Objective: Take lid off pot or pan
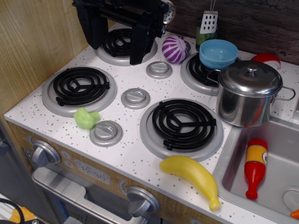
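White speckled stove: lid on pot looks light, slippery; grasp its small knob. Gripper jaws wide apart, empty.

The air over the round shiny steel lid on the shiny steel pot is open for me; the blue plastic bowl sits close behind it; my black pincer hangs far left.
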